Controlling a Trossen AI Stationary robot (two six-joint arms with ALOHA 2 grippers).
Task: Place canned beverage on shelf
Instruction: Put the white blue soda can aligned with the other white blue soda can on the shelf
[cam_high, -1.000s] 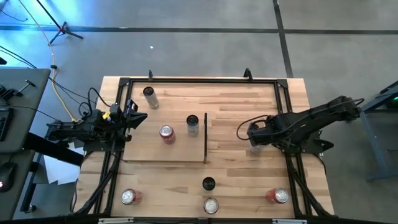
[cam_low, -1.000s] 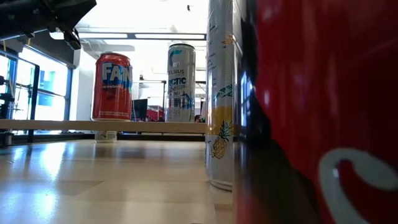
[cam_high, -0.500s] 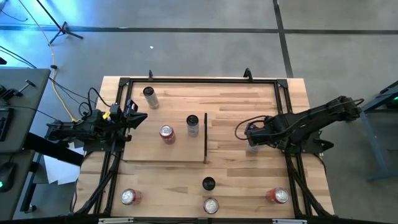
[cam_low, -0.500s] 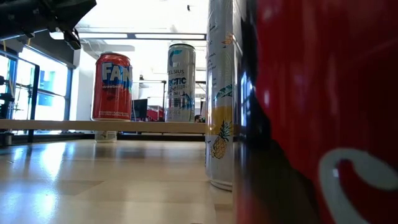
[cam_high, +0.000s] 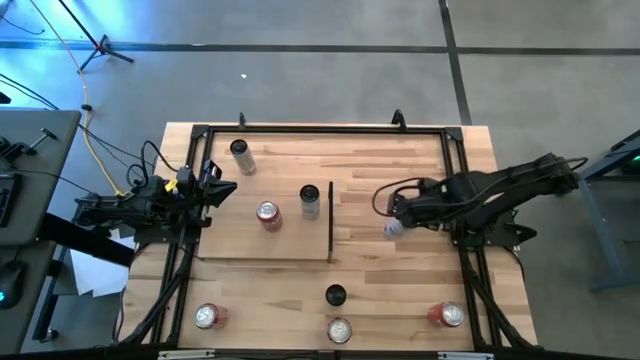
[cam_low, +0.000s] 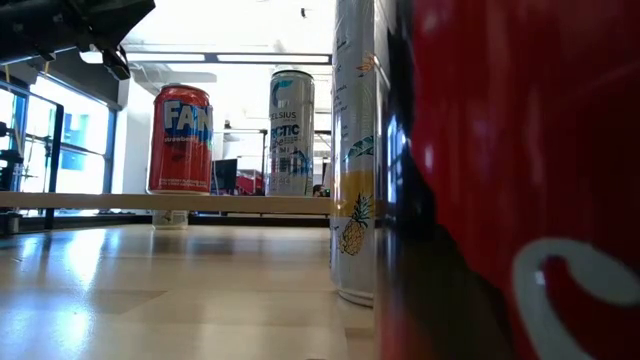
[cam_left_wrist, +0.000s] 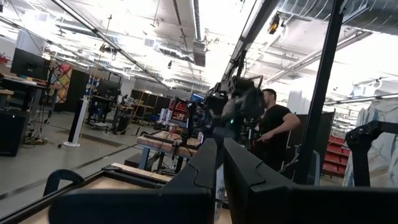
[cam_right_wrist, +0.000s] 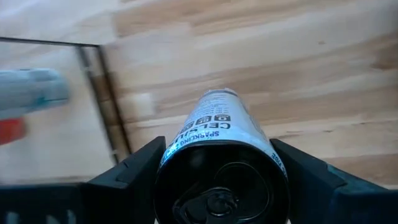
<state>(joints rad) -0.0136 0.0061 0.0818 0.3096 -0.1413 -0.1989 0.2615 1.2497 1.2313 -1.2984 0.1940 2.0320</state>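
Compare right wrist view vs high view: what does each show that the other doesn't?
Right wrist only: the Celsius can seen close up, label readable, pull-tab end toward the camera, clamped between the right claw fingers.

High only: the whole table, the left claw waiting shut at the shelf's outer edge, a dark-topped can on the shelf, four more cans along the table's near edge.

Both: the shelf with its dark upright strip, and the red can and pale can standing on it.
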